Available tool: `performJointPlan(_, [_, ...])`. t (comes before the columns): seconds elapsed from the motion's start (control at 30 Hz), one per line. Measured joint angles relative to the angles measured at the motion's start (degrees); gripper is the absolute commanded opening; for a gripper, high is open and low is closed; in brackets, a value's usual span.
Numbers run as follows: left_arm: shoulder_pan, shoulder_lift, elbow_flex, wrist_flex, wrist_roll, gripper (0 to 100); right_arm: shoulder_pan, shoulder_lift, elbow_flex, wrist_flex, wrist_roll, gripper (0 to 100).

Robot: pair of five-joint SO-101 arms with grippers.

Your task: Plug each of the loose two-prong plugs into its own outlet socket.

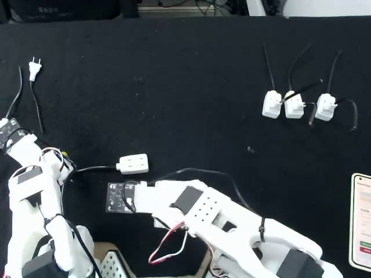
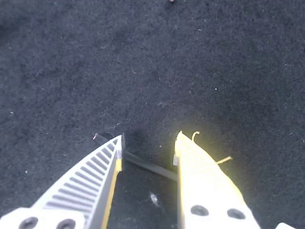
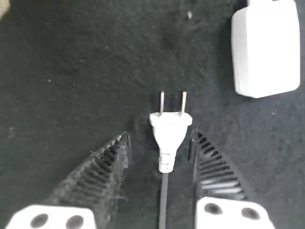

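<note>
No writing can be read. The phone [image 1: 361, 220] at the four o'clock edge of the worktop [image 1: 191, 87] shows screen lines too small to make out. The pale marks on the small circuit board [image 1: 119, 198] near seven o'clock are also illegible.

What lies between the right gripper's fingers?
A white plug and its cable, lying on the mat inside the open right gripper; the right wrist view shows it.
</note>
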Motion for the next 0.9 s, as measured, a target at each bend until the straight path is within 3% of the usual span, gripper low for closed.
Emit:
performJointPlan(0.5, [0.1, 0.0, 0.0, 0.0, 0.0, 18, 0.7, 11.8, -3.3, -2.7, 2.5, 18.9])
performJointPlan(0.77, [0.1, 0.0, 0.0, 0.0, 0.0, 18, 2.3, 11.8, -5.4, -4.8, 2.9, 1.2])
performJointPlan(0.9, [0.1, 0.0, 0.0, 0.0, 0.0, 18, 6.0, 11.8, -5.4, -6.3, 2.9, 3.1])
